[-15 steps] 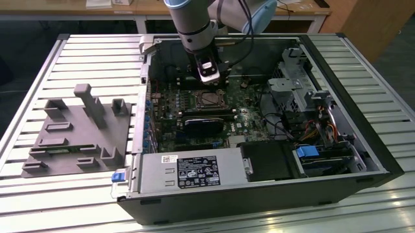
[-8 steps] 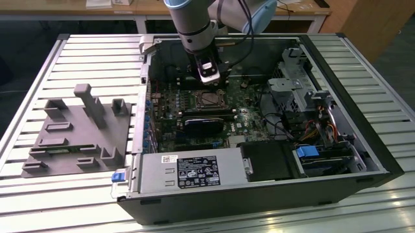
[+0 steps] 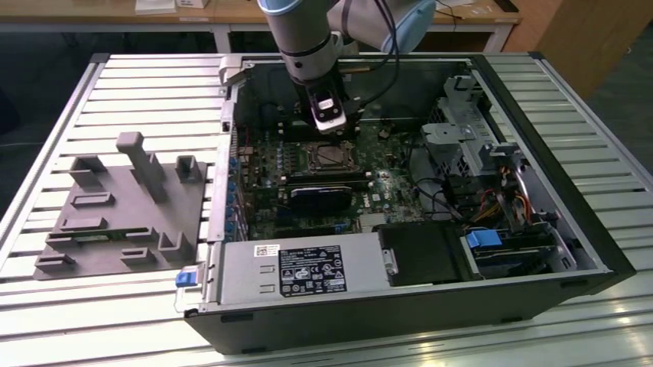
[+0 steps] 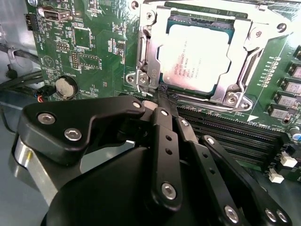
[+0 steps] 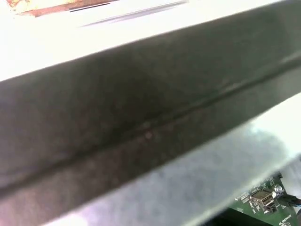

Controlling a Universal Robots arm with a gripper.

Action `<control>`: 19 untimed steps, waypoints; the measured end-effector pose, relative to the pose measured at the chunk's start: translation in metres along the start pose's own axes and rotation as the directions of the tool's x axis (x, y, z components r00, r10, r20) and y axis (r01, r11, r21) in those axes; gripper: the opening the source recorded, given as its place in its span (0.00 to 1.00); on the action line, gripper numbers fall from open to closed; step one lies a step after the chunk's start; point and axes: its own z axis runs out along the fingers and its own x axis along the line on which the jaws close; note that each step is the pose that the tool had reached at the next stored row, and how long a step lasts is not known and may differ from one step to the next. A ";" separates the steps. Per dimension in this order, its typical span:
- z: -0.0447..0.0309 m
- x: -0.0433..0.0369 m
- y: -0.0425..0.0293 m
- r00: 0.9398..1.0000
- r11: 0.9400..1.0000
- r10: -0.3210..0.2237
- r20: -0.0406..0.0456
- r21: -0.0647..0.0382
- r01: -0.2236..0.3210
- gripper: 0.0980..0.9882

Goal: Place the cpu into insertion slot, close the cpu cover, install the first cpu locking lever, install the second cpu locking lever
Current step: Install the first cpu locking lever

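The cpu (image 4: 195, 56), a square chip with a dull silver top, lies flat in the insertion slot (image 3: 329, 157) on the green motherboard. The cpu cover (image 4: 244, 47), a silvery frame plate, lies down over the chip's edges. My gripper (image 4: 162, 92) is shut, and its black fingers (image 4: 162, 141) meet at the socket's corner, beside a silvery lever end (image 4: 143, 79). Whether the tips touch that lever I cannot tell. In the exterior view the gripper (image 3: 329, 126) hangs just above the far side of the socket, inside the open computer case.
Long black memory slots (image 4: 235, 136) run beside the socket, and a coin battery (image 4: 66, 87) sits nearby. The case walls (image 5: 141, 117) surround the board. A power supply (image 3: 296, 271) and drive cage (image 3: 479, 153) fill the case. A grey fixture (image 3: 122, 206) lies on the slatted table.
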 end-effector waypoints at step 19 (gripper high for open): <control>-0.0171 -0.0042 0.0033 1.000 1.000 0.000 0.000 0.000 0.000 0.00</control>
